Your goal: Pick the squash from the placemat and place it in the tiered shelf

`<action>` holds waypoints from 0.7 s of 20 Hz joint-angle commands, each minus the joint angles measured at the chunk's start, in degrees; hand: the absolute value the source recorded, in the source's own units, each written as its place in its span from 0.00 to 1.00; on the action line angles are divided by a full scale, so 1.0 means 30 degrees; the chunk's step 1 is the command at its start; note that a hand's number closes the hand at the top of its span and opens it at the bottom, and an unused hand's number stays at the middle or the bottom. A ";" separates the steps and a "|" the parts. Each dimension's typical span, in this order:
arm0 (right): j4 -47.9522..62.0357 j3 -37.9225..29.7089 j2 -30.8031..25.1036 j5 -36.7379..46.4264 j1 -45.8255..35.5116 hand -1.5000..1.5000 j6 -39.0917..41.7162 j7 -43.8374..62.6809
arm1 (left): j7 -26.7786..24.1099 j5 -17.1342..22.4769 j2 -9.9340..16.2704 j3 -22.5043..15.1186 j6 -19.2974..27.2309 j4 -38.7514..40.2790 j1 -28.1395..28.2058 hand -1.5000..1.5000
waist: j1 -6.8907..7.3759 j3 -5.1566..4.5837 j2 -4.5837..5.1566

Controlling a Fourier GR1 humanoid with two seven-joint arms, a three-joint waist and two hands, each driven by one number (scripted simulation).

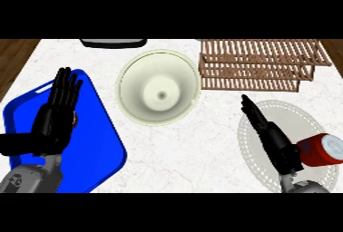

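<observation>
Squash unseen; placemat (289, 118) bearing red can (323, 150) beside straight-fingered right hand (276, 144); left hand (55, 113) likewise flat.

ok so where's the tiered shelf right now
In the head view the wooden tiered shelf sits at the counter's far right, just right of the cream bowl and beyond the round placemat where the right hand is.

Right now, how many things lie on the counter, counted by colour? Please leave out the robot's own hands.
Blue: 1, the tray
Cream: 1, the bowl
Brown: 2, the wooden tiered shelf and a small round thing on the tray, partly hidden by the left hand
White: 1, the round placemat
Red: 1, the can-like object on the placemat
Dark: 1, an object cut off at the far edge
Total: 7
</observation>
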 commanded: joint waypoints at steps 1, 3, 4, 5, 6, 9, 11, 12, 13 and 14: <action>0.0669 -0.1530 0.0334 -0.0143 -0.0500 1.00 0.0153 -0.0557 | 0.1207 -0.0718 0.0021 0.0414 0.0434 -0.0793 0.0422 0.50 | -0.0284 -0.0190 0.0077; 0.0667 -0.3282 0.0333 -0.0910 -0.1675 1.00 -0.1002 -0.0281 | 0.1371 -0.1298 0.0722 0.0520 0.1165 -0.0040 0.0466 0.50 | -0.0218 -0.0181 0.0087; 0.0443 -0.4319 -0.0121 -0.1201 -0.1118 1.00 -0.1402 -0.0602 | 0.2081 -0.1520 0.1333 0.0236 0.1258 -0.0970 0.1202 0.50 | -0.0199 -0.0166 0.0026; 0.1722 -0.6013 -0.0354 -0.2038 -0.2641 1.00 -0.1439 -0.0925 | 0.1891 -0.1673 0.1749 0.0747 0.1196 0.0172 0.0748 0.50 | -0.0084 -0.0149 0.0158; 0.1226 -0.6771 -0.0583 -0.2307 -0.2692 1.00 -0.1906 -0.0612 | 0.2858 -0.1925 0.1866 0.0723 0.1877 0.0089 0.0513 0.50 | -0.0275 -0.0146 0.0098; 0.1770 -0.9067 0.1421 -0.3041 -0.1683 0.00 -0.5892 0.0087 | 0.2985 -0.1342 0.1594 0.0583 0.1406 0.0187 0.1079 0.50 | -0.0611 -0.0137 0.0064; 0.1572 -1.0185 0.0820 -0.4603 -0.0872 0.00 -0.3672 -0.2230 | 0.4289 -0.1611 0.1833 0.0411 0.1712 -0.0779 0.0629 0.50 | -0.0542 -0.0140 0.0035; 0.0773 -1.0528 0.0248 -0.5189 0.0720 0.00 -0.2083 -0.3254 | 0.2805 -0.1517 0.1443 0.0564 0.1032 -0.0238 0.1882 0.50 | -0.0554 -0.0175 0.0036; 0.0512 -1.0011 0.0299 -0.4916 -0.0390 0.00 -0.2033 -0.2415 | 0.4384 -0.2475 0.1035 0.0215 0.2260 -0.0362 0.0593 0.50 | -0.0457 -0.0183 0.0063; -0.0384 -1.0597 -0.0952 -0.5630 0.0750 0.00 -0.0346 -0.2152 | 0.3755 -0.2016 0.1097 0.0578 0.1252 0.0147 0.0850 0.50 | -0.0532 -0.0191 0.0055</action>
